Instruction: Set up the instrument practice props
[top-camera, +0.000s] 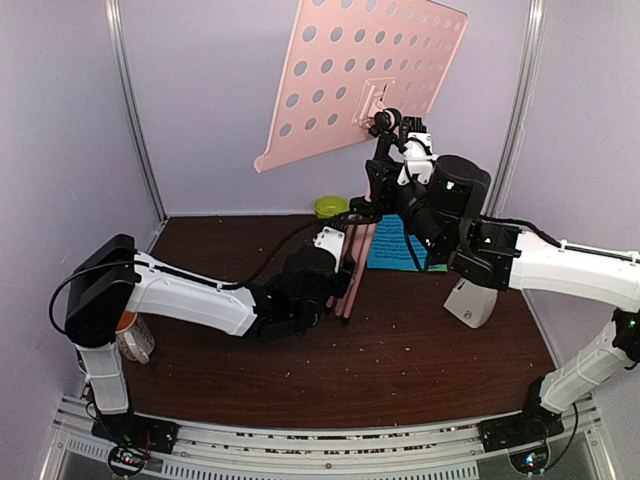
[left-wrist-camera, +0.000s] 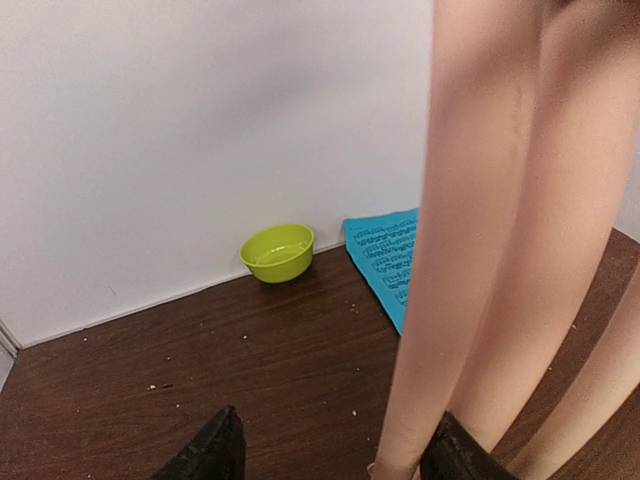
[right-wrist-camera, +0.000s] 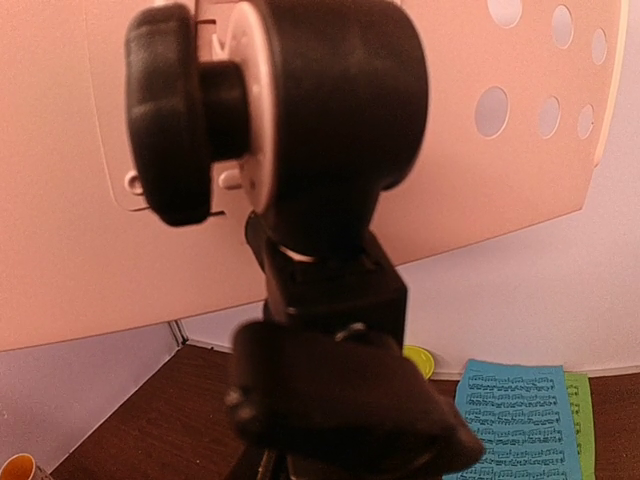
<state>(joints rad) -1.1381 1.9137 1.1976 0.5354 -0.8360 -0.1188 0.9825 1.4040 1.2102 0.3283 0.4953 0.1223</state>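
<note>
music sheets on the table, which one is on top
The blue sheet. It lies over the green sheet, which shows only as a narrow strip along the blue sheet's right edge in the right wrist view.
</note>
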